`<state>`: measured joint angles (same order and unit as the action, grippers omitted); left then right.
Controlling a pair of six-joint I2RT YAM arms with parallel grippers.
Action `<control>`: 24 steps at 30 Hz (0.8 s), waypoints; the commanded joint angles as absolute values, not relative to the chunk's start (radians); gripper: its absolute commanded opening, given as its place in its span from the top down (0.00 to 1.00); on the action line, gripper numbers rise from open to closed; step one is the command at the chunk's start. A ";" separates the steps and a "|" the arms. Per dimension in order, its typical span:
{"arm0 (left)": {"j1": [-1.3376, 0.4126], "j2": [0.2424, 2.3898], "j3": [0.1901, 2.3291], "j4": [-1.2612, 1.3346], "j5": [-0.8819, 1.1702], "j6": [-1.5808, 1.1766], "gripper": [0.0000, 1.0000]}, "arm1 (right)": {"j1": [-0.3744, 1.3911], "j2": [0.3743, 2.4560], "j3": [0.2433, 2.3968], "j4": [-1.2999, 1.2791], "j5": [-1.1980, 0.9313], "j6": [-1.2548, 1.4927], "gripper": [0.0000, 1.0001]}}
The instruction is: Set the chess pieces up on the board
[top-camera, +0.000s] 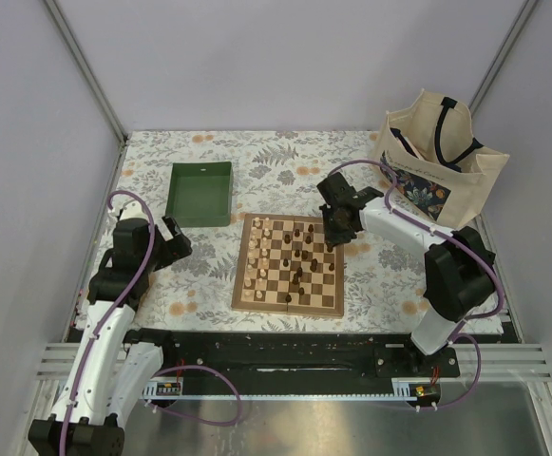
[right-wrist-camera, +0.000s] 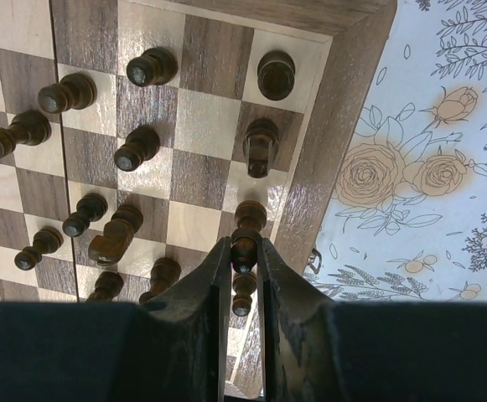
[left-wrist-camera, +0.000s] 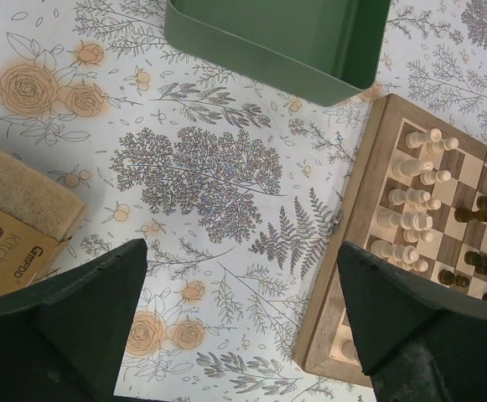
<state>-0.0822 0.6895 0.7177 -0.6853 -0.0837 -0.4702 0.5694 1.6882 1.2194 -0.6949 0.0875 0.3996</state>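
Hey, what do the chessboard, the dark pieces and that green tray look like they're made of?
Chessboard: wood, with grain visible on the border and squares and a slight sheen that suggests varnish.
Dark chess pieces: likely turned wood, stained dark brown, with glossy highlights.
Green tray: smooth, matte, uniform green with rounded corners; probably plastic, possibly painted metal.

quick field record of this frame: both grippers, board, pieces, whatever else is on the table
left gripper: open, holding nothing, above the tablecloth left of the board
right gripper: shut on a dark piece near the board's far right corner
cream pieces: clustered along the board's left side
dark pieces: spread over the centre and right, not in neat rows
green tray: beyond the board's far left corner, no pieces seen inside
tote bag: far right of the table
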 commanded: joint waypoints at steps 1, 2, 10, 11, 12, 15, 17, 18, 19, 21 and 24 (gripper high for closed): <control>-0.077 0.693 0.741 -0.637 -0.081 -0.457 0.01 | 0.571 1.693 1.264 -0.658 0.113 0.397 0.85; -0.075 0.696 0.742 -0.637 -0.080 -0.459 0.01 | 0.571 1.695 1.264 -0.657 0.115 0.399 0.85; -0.074 0.701 0.742 -0.637 -0.077 -0.457 0.01 | 0.571 1.715 1.256 -0.655 0.110 0.393 0.84; -0.074 0.701 0.742 -0.637 -0.078 -0.457 0.01 | 0.571 1.720 1.256 -0.655 0.109 0.393 0.84; -0.072 0.698 0.742 -0.637 -0.080 -0.457 0.01 | 0.571 1.720 1.255 -0.655 0.112 0.390 0.84; -0.072 0.698 0.741 -0.635 -0.081 -0.457 0.01 | 0.571 1.720 1.253 -0.653 0.127 0.387 0.83; -0.071 0.699 0.742 -0.637 -0.080 -0.457 0.01 | 0.571 1.723 1.255 -0.655 0.129 0.387 0.83; -0.071 0.701 0.742 -0.637 -0.078 -0.457 0.01 | 0.569 1.721 1.256 -0.653 0.130 0.387 0.83; -0.071 0.701 0.742 -0.637 -0.077 -0.457 0.01 | 0.569 1.723 1.256 -0.650 0.129 0.387 0.82; -0.071 0.703 0.744 -0.635 -0.078 -0.457 0.01 | 0.571 1.727 1.261 -0.653 0.124 0.385 0.82; -0.068 0.700 0.742 -0.635 -0.077 -0.456 0.01 | 0.571 1.729 1.259 -0.653 0.121 0.382 0.79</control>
